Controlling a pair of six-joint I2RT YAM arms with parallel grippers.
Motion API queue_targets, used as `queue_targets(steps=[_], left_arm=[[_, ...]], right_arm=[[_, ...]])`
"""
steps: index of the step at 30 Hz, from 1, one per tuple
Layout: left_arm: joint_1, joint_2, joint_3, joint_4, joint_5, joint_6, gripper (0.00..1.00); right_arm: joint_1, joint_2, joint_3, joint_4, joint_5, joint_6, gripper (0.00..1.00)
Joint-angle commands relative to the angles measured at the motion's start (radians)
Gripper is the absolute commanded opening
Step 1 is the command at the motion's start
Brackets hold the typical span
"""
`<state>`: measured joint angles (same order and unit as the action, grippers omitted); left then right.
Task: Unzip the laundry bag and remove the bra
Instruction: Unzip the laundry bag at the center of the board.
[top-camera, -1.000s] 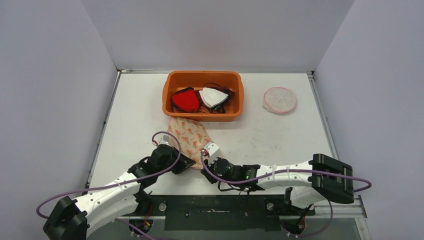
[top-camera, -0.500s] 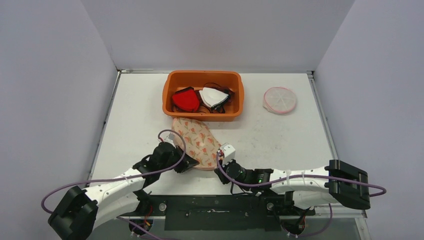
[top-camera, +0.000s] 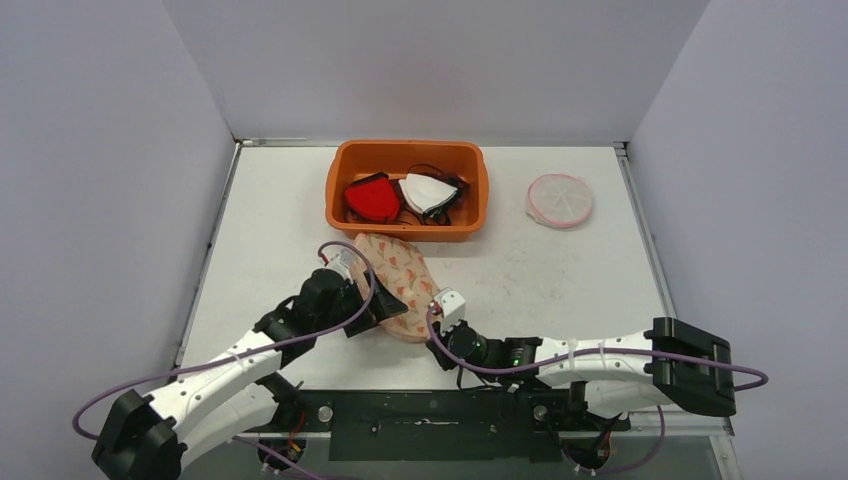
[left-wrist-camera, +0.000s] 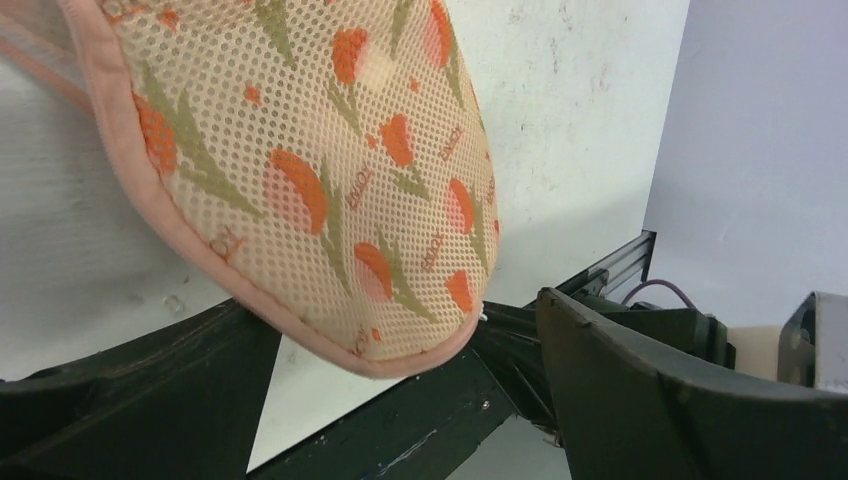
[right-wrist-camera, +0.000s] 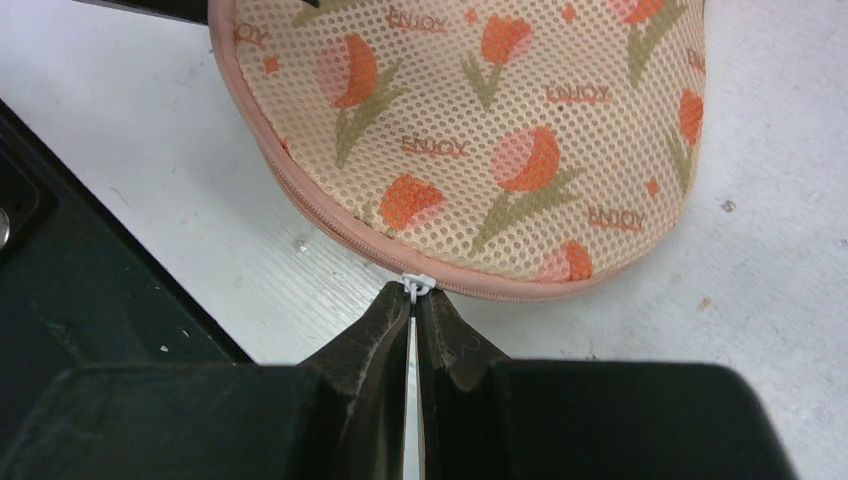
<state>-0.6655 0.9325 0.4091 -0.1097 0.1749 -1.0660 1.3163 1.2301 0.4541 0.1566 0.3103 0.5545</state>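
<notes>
The laundry bag (top-camera: 395, 283) is a peach mesh pouch with an orange tulip print, its near end held up near the table's front edge. Its small white zipper pull (right-wrist-camera: 416, 284) sits on the near seam, and my right gripper (right-wrist-camera: 413, 296) is shut on that pull, seen from above at the bag's near right corner (top-camera: 440, 322). My left gripper (top-camera: 376, 312) stands open at the bag's near left edge. Its two dark fingers straddle the rounded end of the bag (left-wrist-camera: 320, 170) without pinching it. The bra is hidden.
An orange bin (top-camera: 408, 147) behind the bag holds a red and a white padded garment with black straps. A round pink-rimmed mesh disc (top-camera: 559, 200) lies at the back right. The black front rail (top-camera: 430, 410) runs just below both grippers.
My left gripper has opened and let go of the bag's edge. The right gripper has moved right along the near seam with the pull, and the bag has turned and shifted right.
</notes>
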Motion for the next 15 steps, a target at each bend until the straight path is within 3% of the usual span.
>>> queue_targets(steps=[1, 7, 15], left_arm=[[0.003, -0.153, 0.055, -0.307, -0.071, 0.079, 0.97], [-0.015, -0.358, 0.025, -0.518, -0.065, -0.024, 0.97], [-0.081, -0.449, -0.069, -0.348, -0.086, -0.252, 0.96]], right_arm=[[0.007, 0.038, 0.085, 0.078, -0.037, -0.030, 0.05], [0.004, 0.144, 0.161, 0.138, -0.098, -0.071, 0.05], [0.007, 0.254, 0.237, 0.193, -0.170, -0.104, 0.05]])
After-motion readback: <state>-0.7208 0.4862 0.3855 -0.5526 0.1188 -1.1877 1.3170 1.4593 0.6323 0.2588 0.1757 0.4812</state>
